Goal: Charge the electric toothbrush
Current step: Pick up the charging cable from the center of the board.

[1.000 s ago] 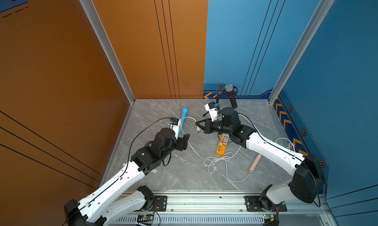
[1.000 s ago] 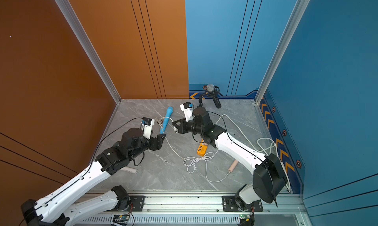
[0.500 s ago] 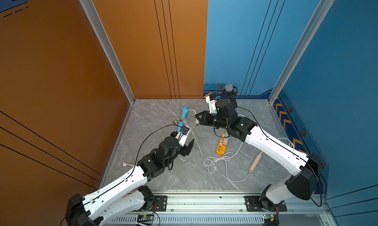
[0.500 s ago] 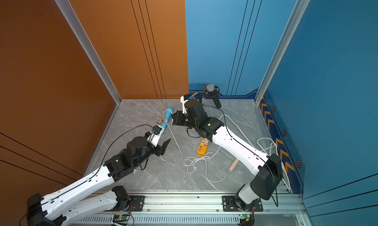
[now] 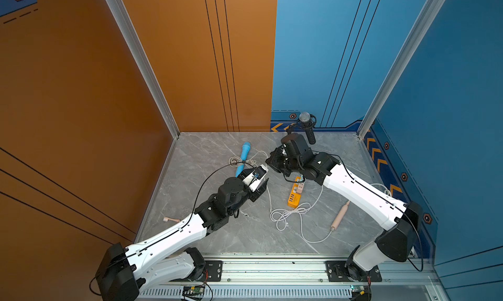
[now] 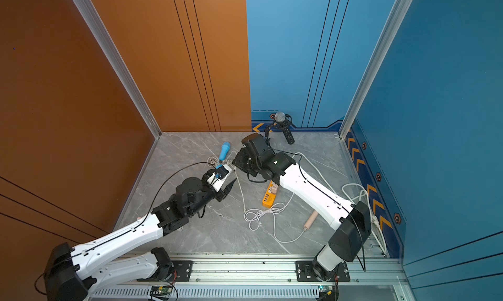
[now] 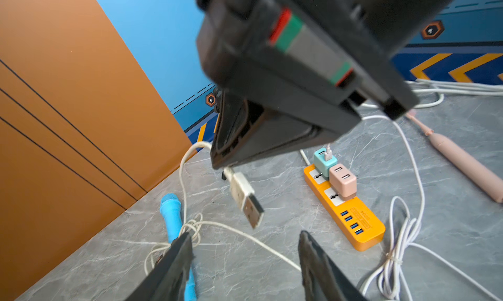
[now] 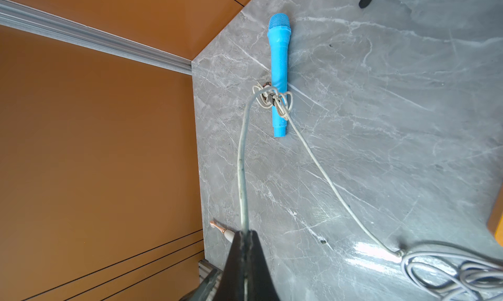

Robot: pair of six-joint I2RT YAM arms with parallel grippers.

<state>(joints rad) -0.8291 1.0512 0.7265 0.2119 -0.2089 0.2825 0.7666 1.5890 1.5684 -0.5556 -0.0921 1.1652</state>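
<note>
The pink electric toothbrush point(image 5: 340, 215) point(image 6: 310, 220) point(image 7: 457, 160) lies on the grey floor at the right, away from both grippers. A white cable point(image 8: 242, 160) hangs from my right gripper point(image 5: 270, 162) point(image 6: 237, 163) point(image 8: 245, 235), which is shut on it just behind its USB plug point(image 7: 246, 201). The plug dangles free in the air. My left gripper point(image 5: 261, 186) point(image 6: 230, 186) point(image 7: 245, 239) stands open just short of the plug, with nothing between its fingers point(image 7: 179, 256).
An orange power strip point(image 5: 295, 194) point(image 7: 351, 218) carries a teal adapter point(image 7: 324, 160) and a pink adapter point(image 7: 343, 181). A blue microphone point(image 5: 243, 158) point(image 8: 279, 68) lies under the cable's bundle. A black microphone point(image 5: 306, 122) stands at the back wall; a second toothbrush lies at the left.
My left gripper has drawn back from the blue microphone and come to face the right gripper, its jaws narrowing. The right gripper has turned almost on the spot.
</note>
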